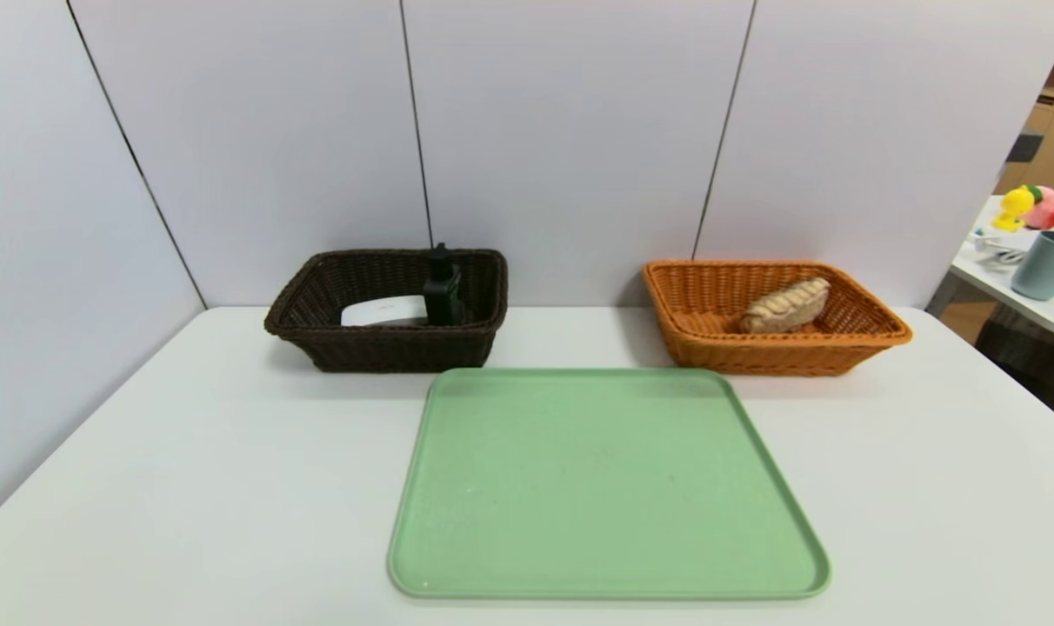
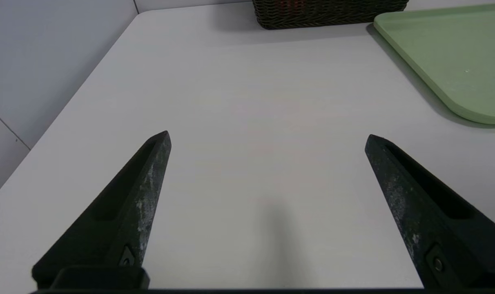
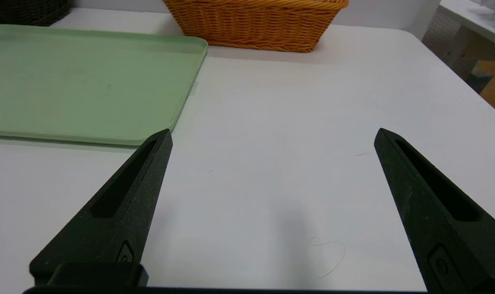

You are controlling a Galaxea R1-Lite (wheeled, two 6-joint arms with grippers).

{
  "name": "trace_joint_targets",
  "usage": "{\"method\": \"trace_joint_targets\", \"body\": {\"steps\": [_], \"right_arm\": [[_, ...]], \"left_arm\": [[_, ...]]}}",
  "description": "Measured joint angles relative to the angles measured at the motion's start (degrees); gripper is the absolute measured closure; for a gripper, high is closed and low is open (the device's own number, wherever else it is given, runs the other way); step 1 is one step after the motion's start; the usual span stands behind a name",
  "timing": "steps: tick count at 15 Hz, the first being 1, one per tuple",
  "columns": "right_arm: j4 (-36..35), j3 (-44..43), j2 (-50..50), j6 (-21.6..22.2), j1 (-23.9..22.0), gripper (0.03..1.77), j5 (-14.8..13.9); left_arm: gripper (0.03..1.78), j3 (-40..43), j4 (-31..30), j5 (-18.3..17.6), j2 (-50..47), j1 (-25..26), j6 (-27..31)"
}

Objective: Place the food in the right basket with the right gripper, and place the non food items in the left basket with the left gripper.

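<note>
Wicker baskets at bench (image 1: pixel 144 487) rear: bread (image 1: pixel 785 306) in orange basket (image 1: pixel 875 335) on right, black item (image 1: pixel 443 291) and white item (image 1: pixel 384 310) in dark basket (image 1: pixel 318 335) on left. Green tray (image 1: pixel 605 487) bare. Left gripper (image 2: pixel 268 139) and right gripper (image 3: pixel 274 136) released, above bench beside tray.

Green tray (image 1: pixel 605 487) on white table (image 1: pixel 188 487); side table (image 1: pixel 1053 309) with grey-blue cup (image 1: pixel 1047 265), toys (image 1: pixel 1036 207).
</note>
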Motion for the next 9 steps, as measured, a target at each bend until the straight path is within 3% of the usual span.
{"method": "trace_joint_targets", "body": {"steps": [9], "right_arm": [[-0.22, 0.12, 0.0, 1.1, 0.0, 0.09, -1.18]], "left_arm": [[0.12, 0.0, 0.0, 0.01, 0.02, 0.0, -0.04]]}}
